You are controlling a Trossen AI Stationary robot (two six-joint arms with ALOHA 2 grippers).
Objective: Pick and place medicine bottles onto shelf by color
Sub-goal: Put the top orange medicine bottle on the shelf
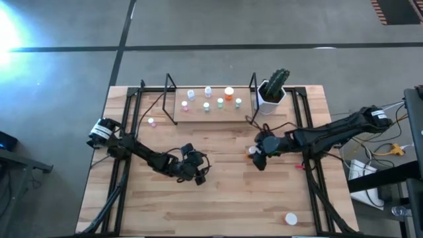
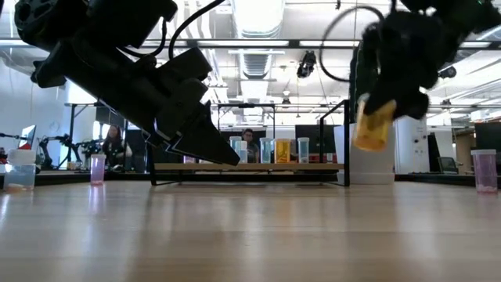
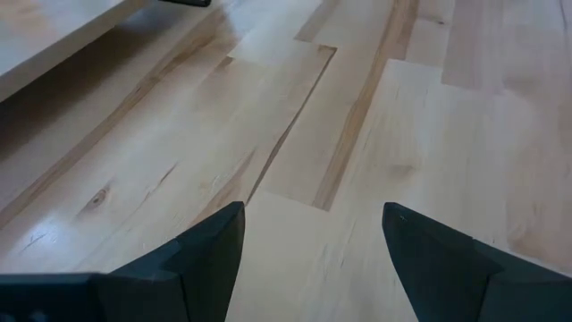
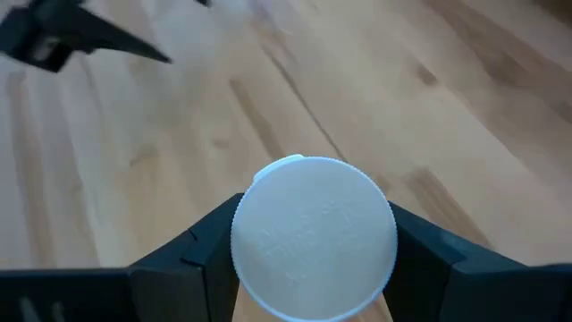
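Observation:
The shelf point(image 1: 208, 111) stands at the table's far middle, with several small bottles point(image 1: 220, 102) upright on its board; they also show in the low view point(image 2: 282, 150). My right gripper point(image 1: 256, 157) is shut on an orange bottle point(image 2: 371, 125), in front of the shelf's right end and above the table. My left gripper point(image 1: 199, 174) is open and empty, low over the table's middle, its fingers apart in the left wrist view point(image 3: 313, 250). A pink bottle point(image 1: 151, 121) stands on the table left of the shelf. My right gripper pinches the orange bottle between its two fingers point(image 4: 201, 246) at its white-capped upper end point(image 4: 313, 237). The fingers come from above, slanting down. The orange body point(image 2: 369, 135) hangs below the fingers, tilted and lifted clear of the table.
A white pot with a green cactus point(image 1: 272, 91) stands beside the shelf's right end. A white-capped bottle point(image 1: 291, 218) stands near the table's front right corner. Black rails point(image 1: 125, 125) run along both sides. Bare wood lies between the two grippers point(image 1: 228, 178).

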